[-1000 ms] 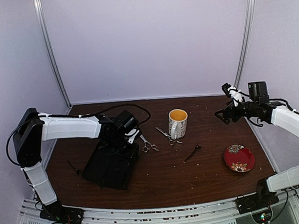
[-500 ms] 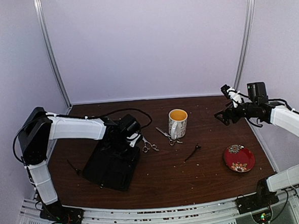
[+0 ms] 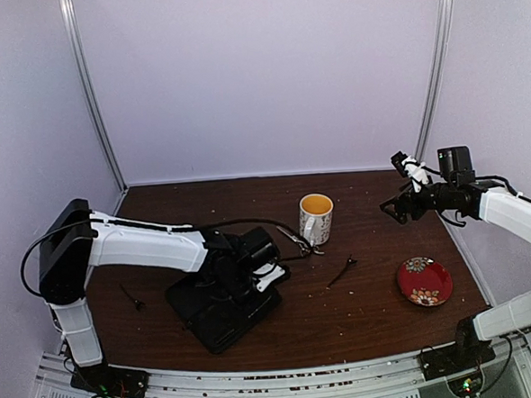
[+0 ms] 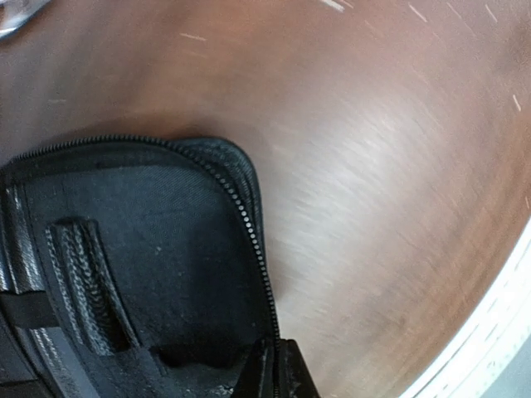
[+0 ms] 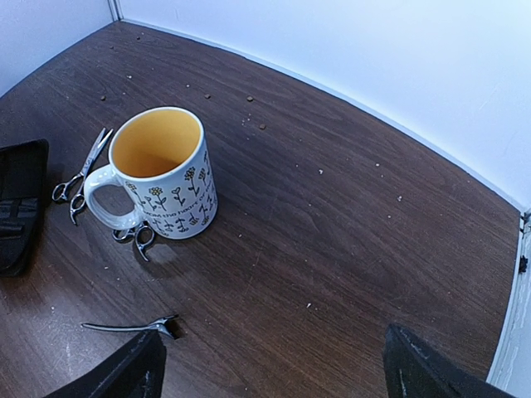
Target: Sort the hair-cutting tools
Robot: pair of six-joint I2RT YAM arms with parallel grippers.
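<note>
My left gripper (image 4: 278, 369) is shut on the zipper edge of the open black case (image 4: 141, 257), which lies front left (image 3: 220, 312). One silver scissors (image 3: 295, 240) lies against the mug's base, with only its rings (image 5: 137, 236) showing in the right wrist view. The other scissors (image 5: 81, 176) lies just left of the mug, close to the case. A thin black clip (image 3: 342, 271) rests in the table's middle (image 5: 129, 327), and another clip (image 3: 132, 297) lies left of the case. My right gripper (image 5: 274, 365) hovers open at the far right (image 3: 394, 205), holding nothing.
A white patterned mug (image 3: 316, 217) with a yellow inside stands upright mid-table (image 5: 162, 174). A red floral plate (image 3: 425, 281) sits front right. White walls close the back and sides, and crumbs speckle the dark wood.
The left gripper closed on the case's edge and pulled it rightward and nearer, turning it. The left wrist now covers the spot beside the second scissors. The right arm barely moved.
</note>
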